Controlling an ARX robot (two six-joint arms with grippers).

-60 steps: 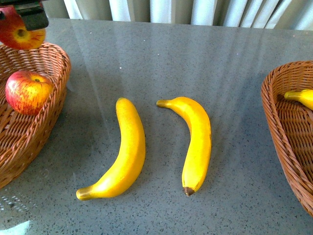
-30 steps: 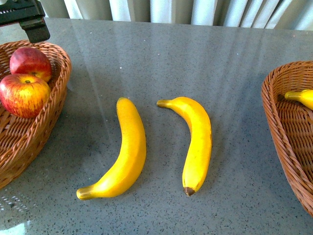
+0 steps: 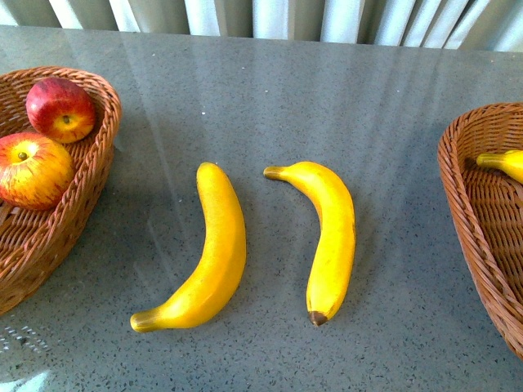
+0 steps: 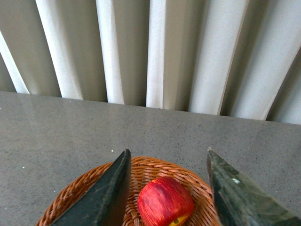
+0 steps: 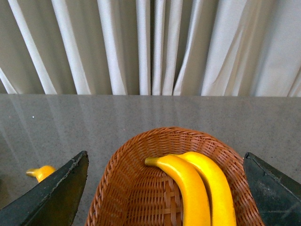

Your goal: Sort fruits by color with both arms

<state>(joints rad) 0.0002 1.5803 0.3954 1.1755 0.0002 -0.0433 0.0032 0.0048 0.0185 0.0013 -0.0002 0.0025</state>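
Note:
Two red apples, one (image 3: 59, 109) further back and one (image 3: 33, 170) nearer, lie in the left wicker basket (image 3: 98, 163). Two yellow bananas, the left one (image 3: 214, 253) and the right one (image 3: 331, 237), lie side by side mid-table. My left gripper (image 4: 167, 153) hangs open above the basket (image 4: 141, 167), an apple (image 4: 164, 201) below its spread fingers. My right gripper (image 5: 165, 154) is open above the right basket (image 5: 122, 188), which holds two bananas (image 5: 186, 188). Neither gripper shows in the front view.
The right basket (image 3: 466, 204) sits at the table's right edge with a banana end (image 3: 502, 162) showing in it. Pale curtains (image 3: 270, 16) hang behind the grey table. In the right wrist view, a banana tip (image 5: 41, 173) lies on the table.
The apple held above the left basket a second ago now lies in it behind the other apple, which shifted left. The left gripper has risen out of the front view.

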